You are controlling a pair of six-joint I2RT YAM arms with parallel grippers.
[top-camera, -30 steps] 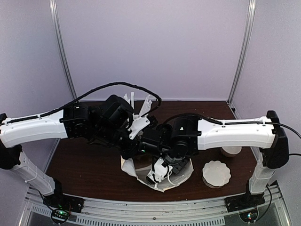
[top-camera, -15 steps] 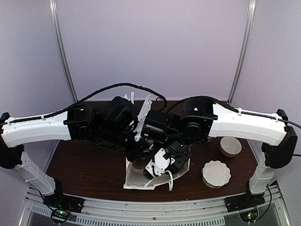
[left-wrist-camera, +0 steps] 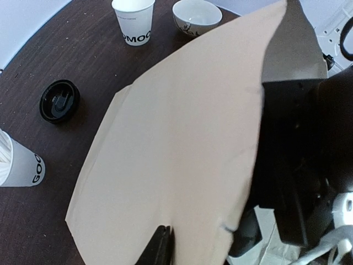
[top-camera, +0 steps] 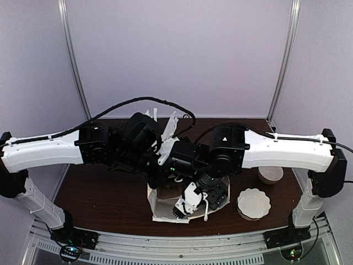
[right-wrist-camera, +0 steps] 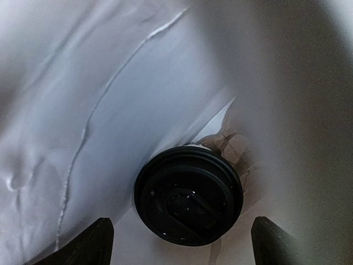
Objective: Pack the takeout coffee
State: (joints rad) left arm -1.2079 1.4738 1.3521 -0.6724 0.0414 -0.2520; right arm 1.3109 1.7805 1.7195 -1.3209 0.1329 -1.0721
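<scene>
The takeout coffee (right-wrist-camera: 187, 201) stands inside the white paper bag (top-camera: 161, 208), and only its round black lid shows, seen from above in the right wrist view. My right gripper (right-wrist-camera: 181, 223) reaches down into the bag and is open. Its fingertips (right-wrist-camera: 96, 240) stand wide on either side of the lid, apart from it. In the left wrist view my left gripper (left-wrist-camera: 164, 245) is shut on the bag's wall (left-wrist-camera: 182, 149), holding that side up. From the top view the coffee is hidden under the arms, and my right gripper (top-camera: 182, 208) sits over the bag's mouth.
Seen from the left wrist: an unlidded white cup (left-wrist-camera: 134, 22), a white bowl (left-wrist-camera: 197, 15), a loose black lid (left-wrist-camera: 59, 100) and another white cup (left-wrist-camera: 19, 163) at the left edge. In the top view, a bowl (top-camera: 270, 175) and a white stack (top-camera: 253, 203) sit right of the bag.
My right arm moved a little and stayed over the bag. The bag's mouth went from wide and round to narrower. The left arm barely moved.
</scene>
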